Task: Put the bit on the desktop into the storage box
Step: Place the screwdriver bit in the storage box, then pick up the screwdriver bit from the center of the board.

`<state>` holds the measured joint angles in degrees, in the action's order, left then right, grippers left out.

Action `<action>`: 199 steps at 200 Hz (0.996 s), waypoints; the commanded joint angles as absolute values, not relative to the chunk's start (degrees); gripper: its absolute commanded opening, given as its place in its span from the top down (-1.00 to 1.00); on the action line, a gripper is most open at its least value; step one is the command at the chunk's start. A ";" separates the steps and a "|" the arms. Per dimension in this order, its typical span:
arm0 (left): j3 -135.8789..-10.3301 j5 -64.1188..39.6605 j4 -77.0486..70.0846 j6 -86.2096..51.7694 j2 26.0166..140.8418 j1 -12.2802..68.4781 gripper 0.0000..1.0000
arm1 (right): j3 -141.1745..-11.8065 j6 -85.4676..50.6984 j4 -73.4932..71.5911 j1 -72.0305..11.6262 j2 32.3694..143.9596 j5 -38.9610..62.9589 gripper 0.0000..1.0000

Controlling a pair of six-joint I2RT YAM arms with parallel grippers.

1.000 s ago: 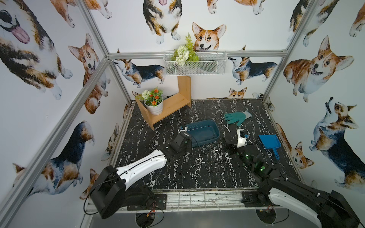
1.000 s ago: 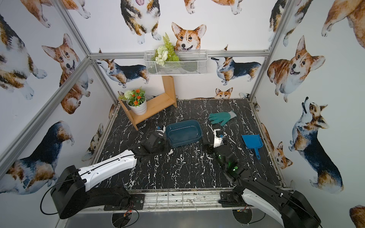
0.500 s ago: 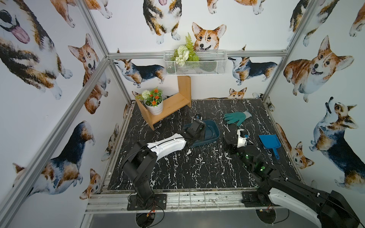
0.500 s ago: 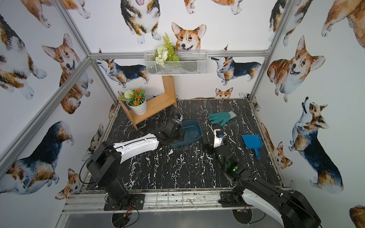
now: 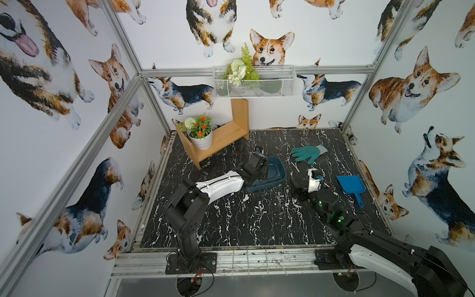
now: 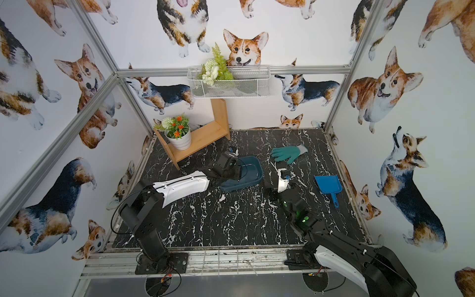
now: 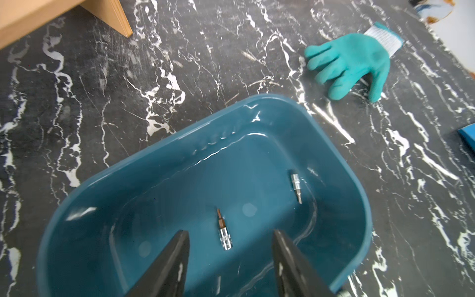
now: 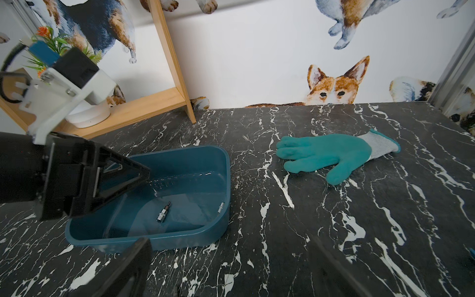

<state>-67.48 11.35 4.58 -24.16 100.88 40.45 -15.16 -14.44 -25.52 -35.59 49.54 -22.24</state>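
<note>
Left gripper (image 7: pixel 230 231) is held partly open and empty over the box (image 7: pixel 270 120), with a bit (image 7: pixel 225 237) lying inside right below it. Drop-off looks done; next, any bit remaining on the table (image 7: pixel 102 77) needs to be found.

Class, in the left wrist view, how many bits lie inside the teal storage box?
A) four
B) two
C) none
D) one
B: the storage box holds a brown-tipped bit near its middle and a silver bit by one wall.
</note>
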 commanded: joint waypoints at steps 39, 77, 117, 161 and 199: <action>-56.18 10.37 -0.51 -25.13 86.31 37.54 -0.72 | -16.78 -15.51 -24.03 -35.61 50.25 -18.18 -1.00; -43.62 10.72 -5.52 -24.96 74.63 33.81 -0.98 | -18.08 -22.34 -17.41 -35.68 51.37 -9.50 -0.91; -27.60 13.47 -16.44 -21.36 63.55 31.46 -1.00 | -19.19 -25.33 -14.62 -36.42 53.62 4.45 -0.76; -14.49 16.79 -26.80 -18.54 52.16 31.13 -1.00 | -22.53 -23.47 -11.45 -42.35 59.29 6.96 -0.65; -13.09 18.40 -25.92 -17.97 47.13 31.11 -1.00 | -28.67 -19.96 -6.49 -49.69 69.61 3.35 -0.53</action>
